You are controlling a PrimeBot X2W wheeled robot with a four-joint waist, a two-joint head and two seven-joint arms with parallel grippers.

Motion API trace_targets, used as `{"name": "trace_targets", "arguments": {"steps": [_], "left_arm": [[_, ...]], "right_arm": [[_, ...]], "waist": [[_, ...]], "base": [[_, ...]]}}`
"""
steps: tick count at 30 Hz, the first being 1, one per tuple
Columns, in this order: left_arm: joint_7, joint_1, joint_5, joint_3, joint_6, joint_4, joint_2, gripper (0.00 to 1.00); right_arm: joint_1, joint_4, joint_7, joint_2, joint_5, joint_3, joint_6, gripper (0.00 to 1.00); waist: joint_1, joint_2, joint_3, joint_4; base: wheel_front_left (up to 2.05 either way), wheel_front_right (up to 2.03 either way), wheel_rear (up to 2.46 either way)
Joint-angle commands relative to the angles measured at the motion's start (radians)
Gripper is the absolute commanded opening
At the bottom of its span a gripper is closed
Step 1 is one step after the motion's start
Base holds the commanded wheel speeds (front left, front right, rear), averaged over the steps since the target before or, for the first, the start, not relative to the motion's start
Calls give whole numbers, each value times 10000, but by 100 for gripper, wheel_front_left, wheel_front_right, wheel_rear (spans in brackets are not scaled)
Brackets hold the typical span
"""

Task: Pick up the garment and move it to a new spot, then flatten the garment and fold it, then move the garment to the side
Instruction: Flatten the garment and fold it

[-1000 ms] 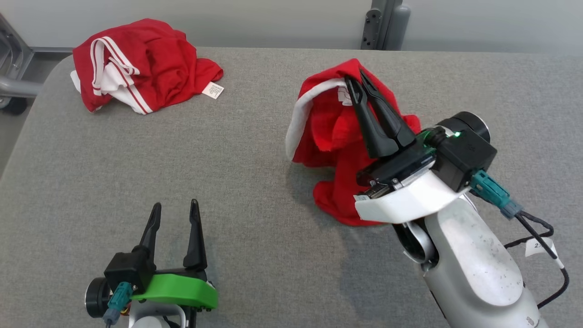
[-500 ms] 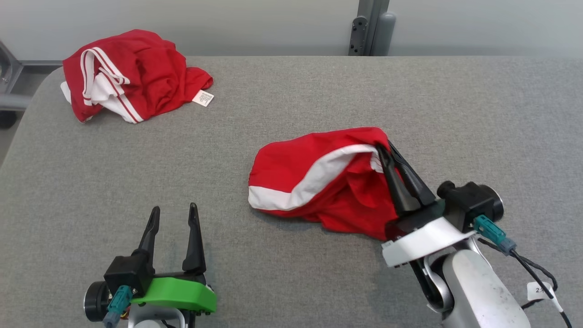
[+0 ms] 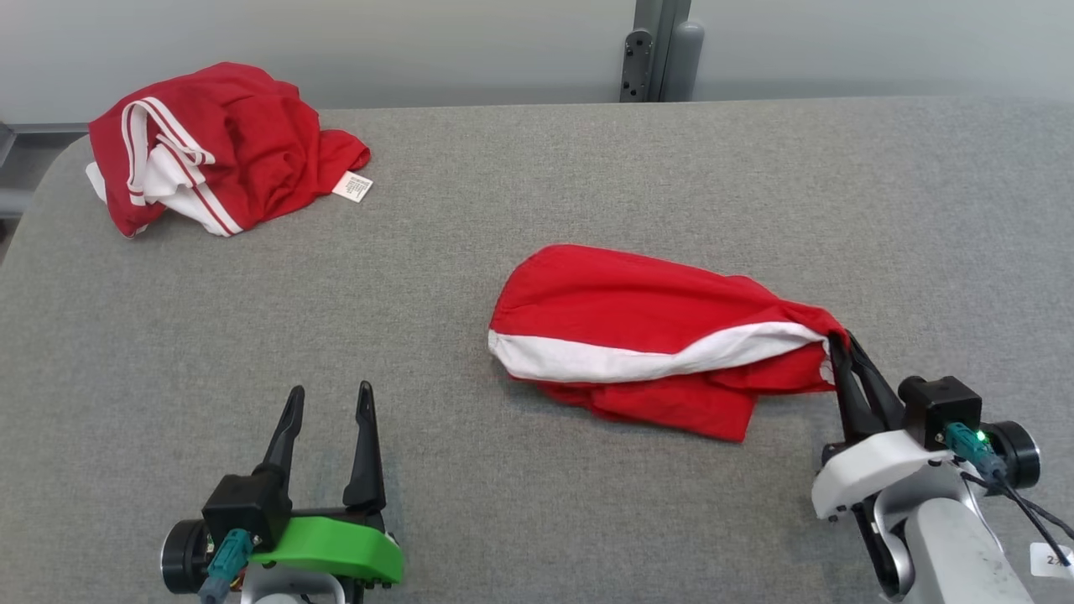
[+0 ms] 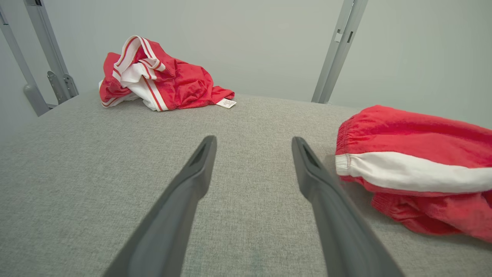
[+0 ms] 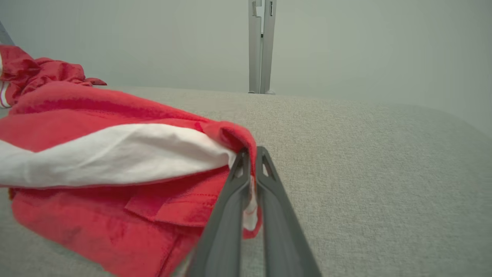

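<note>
- Garment (image 3: 638, 335): red cloth with a white band, lying bunched on the grey table (image 3: 537, 201), slightly toward 4 o'clock from the middle in the head view.
- My right gripper (image 3: 841, 342): fingers together, clamped on the garment's edge at its 4 o'clock end, with the cloth drawn toward me.
- My left gripper (image 3: 330, 388): at 7 o'clock, fingers apart, holding nothing, well apart from the garment.
- Second red garment (image 3: 210, 143): crumpled at 10 o'clock, no gripper near it.
- Progress, in my judgement: the move to a new spot is in hand or near its end; the cloth is not yet released.
- Outstanding: release, flattening, folding and the move to the side. The layers lie doubled over, so I record none of these as begun.
</note>
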Motion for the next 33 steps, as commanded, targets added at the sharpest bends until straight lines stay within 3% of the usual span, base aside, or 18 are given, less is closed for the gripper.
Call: {"name": "trace_targets", "arguments": {"steps": [1,2,3,4,15,22,33], "left_arm": [[-2,66,58,-6,-12,26,9,100],[-2,64,60,-8,-23,38,9,100],[-2,60,59,-12,-34,50,9,100],[-2,60,60,-14,-37,58,9,100],[-2,84,69,70,45,-3,9,100],[-2,53,75,88,16,-21,9,100],[-2,-216,180,101,-94,-18,9,100]], "right_arm": [[-151,175,-35,-157,-180,-133,1,2],[-203,295,-35,-207,-260,-228,1,29],[-205,411,-35,-249,-355,-250,1,50],[-236,469,-33,-277,-431,-329,1,100],[-9,217,-33,-324,-628,-1224,1,100],[659,-115,-33,16,-234,-916,1,100],[146,1664,-33,143,-165,-889,1,100]], "waist": [[0,-1,0,15],[0,-1,3,24],[0,-1,5,35],[0,-1,6,41],[0,-1,-18,-126],[0,-1,-28,-252],[0,-1,276,-36]], "base": [[0,0,0],[0,0,0],[0,0,0],[0,0,0],[0,0,0],[0,0,0],[0,0,0]]}}
